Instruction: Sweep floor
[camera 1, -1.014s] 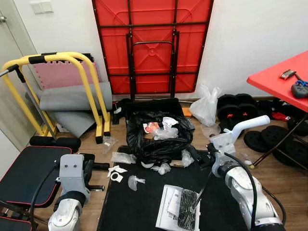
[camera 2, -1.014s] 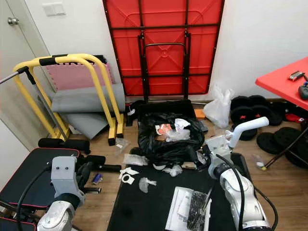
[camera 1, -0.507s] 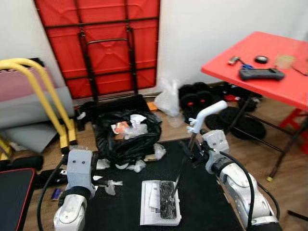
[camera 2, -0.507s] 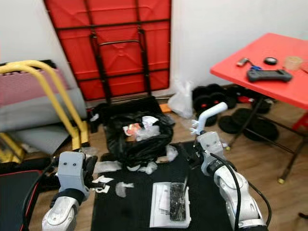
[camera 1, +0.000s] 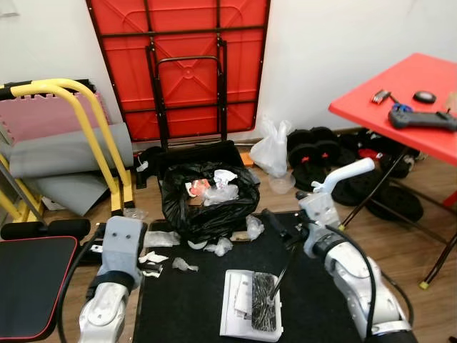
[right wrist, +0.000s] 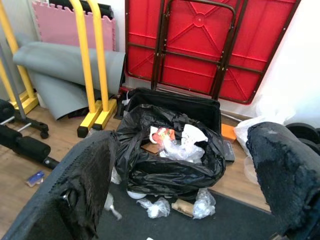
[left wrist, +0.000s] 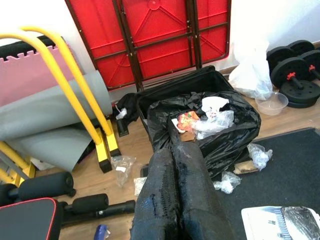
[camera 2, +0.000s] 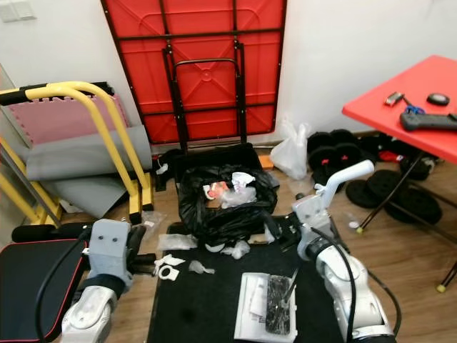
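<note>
Since the white-handled brush (camera 1: 265, 309) looks light & stiff w/ handle the place to grab, left gripper (left wrist: 172, 200) sits pressed together, right gripper (right wrist: 185, 185) spread wide.

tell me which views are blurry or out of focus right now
Left eye view: soft, motion-blurred. Right eye view: fairly sharp, evenly lit, the black trash bag crisp. Left wrist view: background sharp, the near fingers soft. Right wrist view: the close fingers blurred at the frame edges, the room beyond clear.

A black-bristled brush (camera 1: 264, 311) lies on a white dustpan (camera 1: 238, 318) on the dark mat (camera 1: 193, 307).
</note>
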`<state>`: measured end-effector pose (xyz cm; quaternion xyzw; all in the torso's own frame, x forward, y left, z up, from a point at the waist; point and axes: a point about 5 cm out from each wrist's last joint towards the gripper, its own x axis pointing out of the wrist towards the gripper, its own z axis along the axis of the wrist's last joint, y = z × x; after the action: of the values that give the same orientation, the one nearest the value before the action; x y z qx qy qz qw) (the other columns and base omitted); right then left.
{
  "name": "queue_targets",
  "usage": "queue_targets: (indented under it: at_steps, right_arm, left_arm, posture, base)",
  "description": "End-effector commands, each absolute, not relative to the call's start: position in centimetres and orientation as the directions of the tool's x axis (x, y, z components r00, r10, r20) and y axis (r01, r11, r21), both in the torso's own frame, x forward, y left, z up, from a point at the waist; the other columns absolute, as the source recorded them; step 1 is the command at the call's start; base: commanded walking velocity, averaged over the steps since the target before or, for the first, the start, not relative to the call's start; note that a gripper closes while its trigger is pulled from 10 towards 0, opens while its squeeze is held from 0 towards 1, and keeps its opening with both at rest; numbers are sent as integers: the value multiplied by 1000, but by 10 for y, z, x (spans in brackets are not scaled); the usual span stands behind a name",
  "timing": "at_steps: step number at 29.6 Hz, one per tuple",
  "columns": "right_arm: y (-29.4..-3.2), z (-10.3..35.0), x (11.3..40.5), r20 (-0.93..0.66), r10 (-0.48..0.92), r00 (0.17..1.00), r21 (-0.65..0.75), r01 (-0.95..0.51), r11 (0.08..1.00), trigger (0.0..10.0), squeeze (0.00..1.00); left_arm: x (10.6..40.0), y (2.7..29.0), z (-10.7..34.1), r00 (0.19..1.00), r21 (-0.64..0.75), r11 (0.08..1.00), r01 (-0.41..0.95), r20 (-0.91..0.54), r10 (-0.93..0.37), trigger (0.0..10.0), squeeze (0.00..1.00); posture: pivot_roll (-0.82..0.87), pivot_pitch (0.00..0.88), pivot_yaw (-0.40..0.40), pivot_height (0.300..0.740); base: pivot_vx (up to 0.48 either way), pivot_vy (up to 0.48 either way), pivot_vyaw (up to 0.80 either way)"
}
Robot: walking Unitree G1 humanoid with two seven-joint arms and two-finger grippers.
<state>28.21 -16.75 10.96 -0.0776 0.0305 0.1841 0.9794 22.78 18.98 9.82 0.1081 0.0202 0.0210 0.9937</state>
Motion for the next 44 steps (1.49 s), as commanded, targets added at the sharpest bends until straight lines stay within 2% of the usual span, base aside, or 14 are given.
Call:
queue_targets:
  at_steps: [1, 6, 12, 17, 26, 40, 44]
  right_arm:
    - [-169, 110, 282, -88, 349, 933, -157, -359, 920, 10000, 0]
    - [-169, 110, 282, -86, 349, 933, -155, -359, 920, 10000, 0]
    - [-168, 110, 282, -84, 354, 932, -163, -363, 917, 10000, 0]
    - [-167, 110, 283, -85, 360, 929, -153, -369, 917, 10000, 0]
    - [-165, 112, 282, -71, 374, 925, -168, -380, 910, 10000, 0]
    - [-161, 114, 280, -79, 421, 904, -200, -428, 881, 10000, 0]
    - [-159, 116, 281, -87, 429, 899, -227, -437, 871, 10000, 0]
  left_arm:
    - [228, 190, 101, 997, 229, 971, -63, -17, 69, 10000, 0]
    - [228, 190, 101, 998, 229, 972, -61, -15, 66, 10000, 0]
    - [229, 189, 102, 998, 230, 972, -56, -8, 59, 10000, 0]
    - [229, 189, 102, 998, 232, 971, -53, -4, 56, 10000, 0]
    - [229, 189, 102, 999, 233, 971, -51, -3, 53, 10000, 0]
    - [228, 192, 101, 997, 225, 972, -72, -1, 74, 10000, 0]
    - [229, 192, 101, 997, 225, 972, -74, -1, 76, 10000, 0]
  posture:
    - [-152, 0, -16, 740]
    - [-153, 0, -14, 740]
    - [-151, 0, -15, 740]
    - [-149, 0, -14, 740]
    - [-149, 0, -13, 740]
    - [-151, 0, -12, 740]
    - [-153, 0, -9, 726]
  base:
    - [0, 0, -800]
    - [0, 0, -800]
    - [265, 0, 0]
    - [287, 0, -725]
    - [295, 0, 0]
    - [0, 0, 0]
    - [0, 0, 0]
